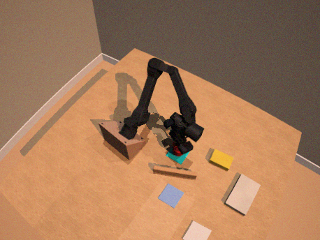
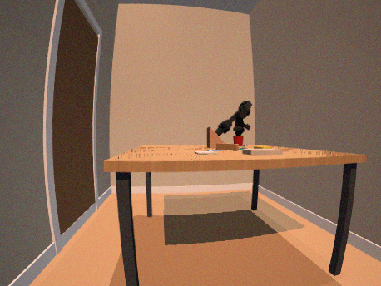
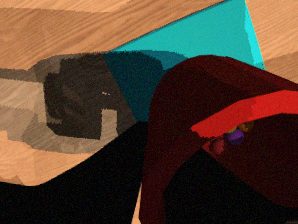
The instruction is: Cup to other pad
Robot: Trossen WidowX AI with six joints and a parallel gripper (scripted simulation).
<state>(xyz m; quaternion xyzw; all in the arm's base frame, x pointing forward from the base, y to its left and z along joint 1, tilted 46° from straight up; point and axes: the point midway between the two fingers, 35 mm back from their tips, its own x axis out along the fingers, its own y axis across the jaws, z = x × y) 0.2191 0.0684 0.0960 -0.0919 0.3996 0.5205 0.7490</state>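
Note:
The red cup (image 1: 177,151) (image 2: 238,140) (image 3: 245,107) is upright over the teal pad (image 1: 180,160) (image 3: 210,32), low down. Whether its base touches the pad cannot be told. Several marbles (image 3: 235,137) show inside the cup in the wrist view. My gripper (image 1: 177,146) (image 2: 238,135) is shut on the cup near its rim. The blue pad (image 1: 171,195) lies bare on the other side of the wooden bar.
The low wooden bar (image 1: 175,172) (image 2: 226,146) stands between the two pads. A yellow block (image 1: 221,159), a large pale slab (image 1: 243,194) (image 2: 262,152) and a small white slab (image 1: 197,231) lie on the table. The arm's wooden base (image 1: 119,141) stands left of the teal pad.

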